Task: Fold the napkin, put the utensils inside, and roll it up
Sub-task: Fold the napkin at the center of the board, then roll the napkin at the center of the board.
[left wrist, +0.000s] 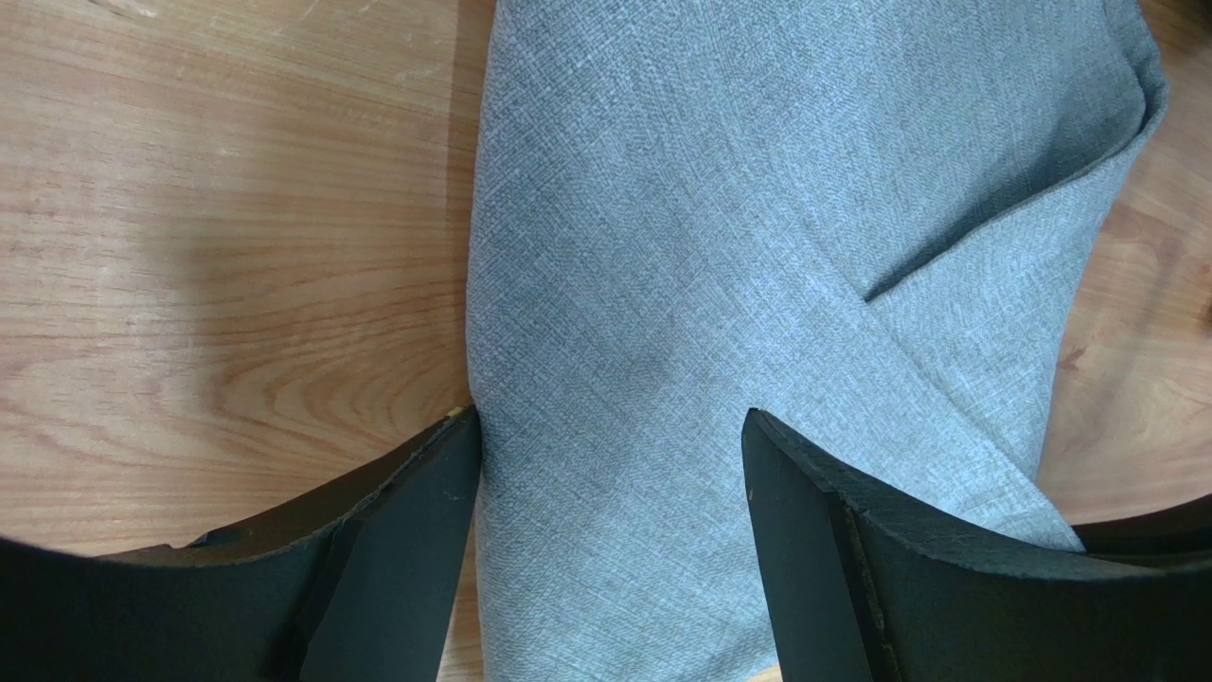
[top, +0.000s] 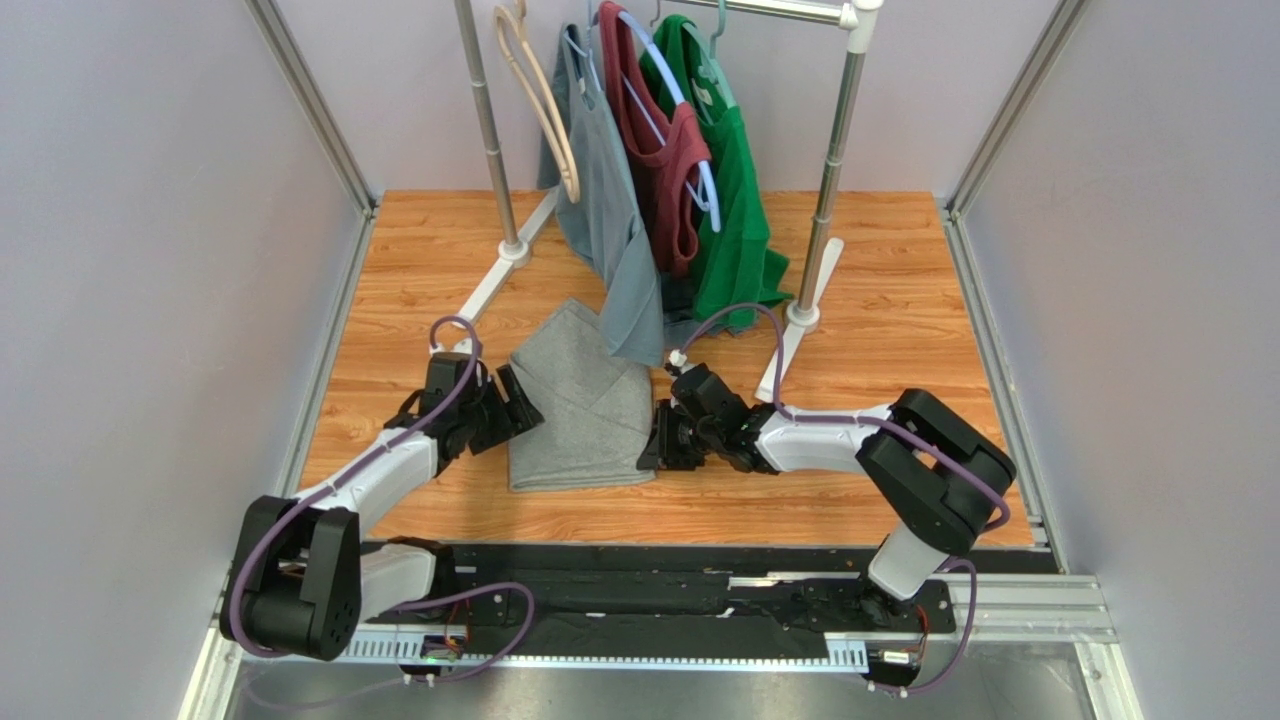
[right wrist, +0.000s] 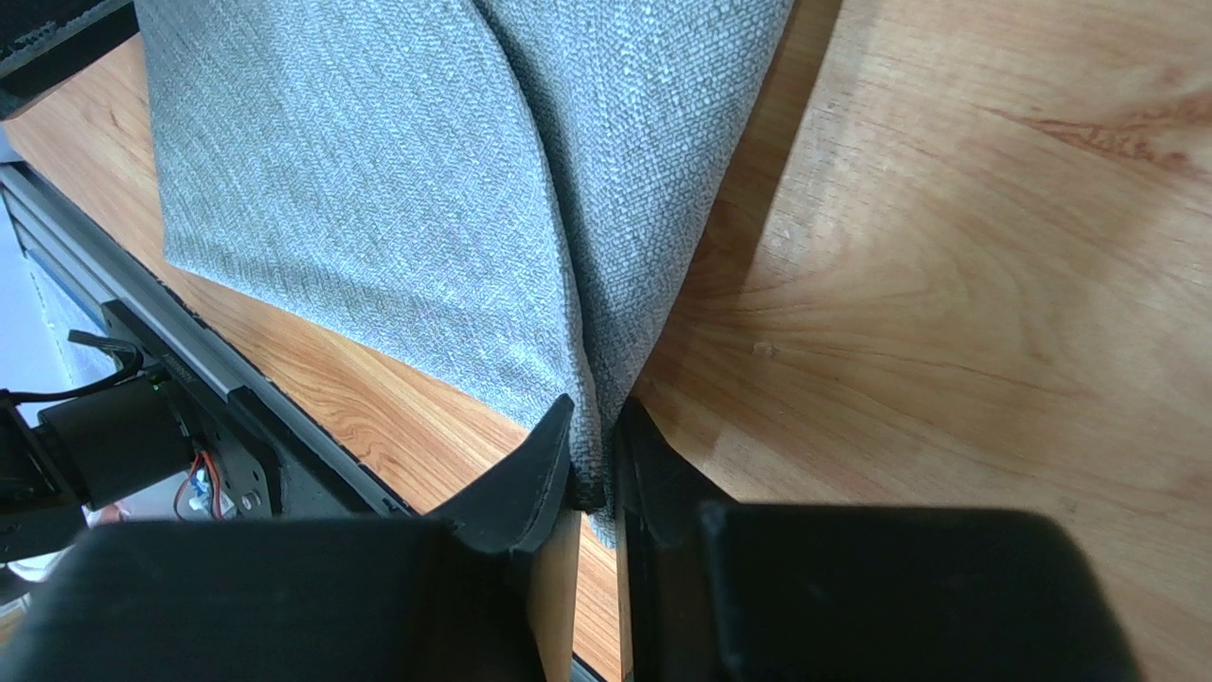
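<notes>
Only the wrist views confirm it: right gripper (right wrist: 595, 458) pinches an edge of the folded heather-grey cloth napkin (right wrist: 413, 185), while left gripper (left wrist: 609, 426) has its fingers spread over it.

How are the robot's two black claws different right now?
The left gripper is wide open, while the right gripper is squeezed shut. The left gripper only straddles the flat napkin without gripping it, while the right gripper pinches the napkin's edge. The left gripper is at the napkin's left side and the right gripper at its right side. Both are black, and both are at the same grey napkin.
</notes>
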Controlling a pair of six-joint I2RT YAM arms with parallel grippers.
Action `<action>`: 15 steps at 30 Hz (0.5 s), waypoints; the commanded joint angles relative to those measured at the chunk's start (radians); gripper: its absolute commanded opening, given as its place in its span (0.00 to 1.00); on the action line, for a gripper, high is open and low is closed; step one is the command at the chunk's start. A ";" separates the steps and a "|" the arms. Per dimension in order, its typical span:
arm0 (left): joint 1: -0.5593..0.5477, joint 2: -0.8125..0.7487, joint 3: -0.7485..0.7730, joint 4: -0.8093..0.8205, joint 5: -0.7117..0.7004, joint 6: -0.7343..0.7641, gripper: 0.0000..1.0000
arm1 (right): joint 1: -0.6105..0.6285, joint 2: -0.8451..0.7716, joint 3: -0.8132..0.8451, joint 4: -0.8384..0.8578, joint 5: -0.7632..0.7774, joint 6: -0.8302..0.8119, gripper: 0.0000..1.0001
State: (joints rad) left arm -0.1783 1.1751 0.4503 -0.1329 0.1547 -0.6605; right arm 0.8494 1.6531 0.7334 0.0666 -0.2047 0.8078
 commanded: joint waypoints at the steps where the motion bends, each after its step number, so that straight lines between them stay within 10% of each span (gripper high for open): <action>1: -0.058 -0.031 0.030 -0.022 -0.043 0.044 0.77 | -0.004 -0.049 -0.008 -0.057 0.054 0.014 0.14; 15: -0.285 -0.206 0.028 -0.011 -0.230 0.150 0.77 | -0.084 -0.206 -0.064 -0.295 0.044 -0.050 0.08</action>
State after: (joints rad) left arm -0.3901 1.0374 0.4534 -0.1783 -0.0093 -0.5831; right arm 0.7994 1.5047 0.6861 -0.1371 -0.1623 0.8021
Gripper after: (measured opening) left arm 0.772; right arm 0.092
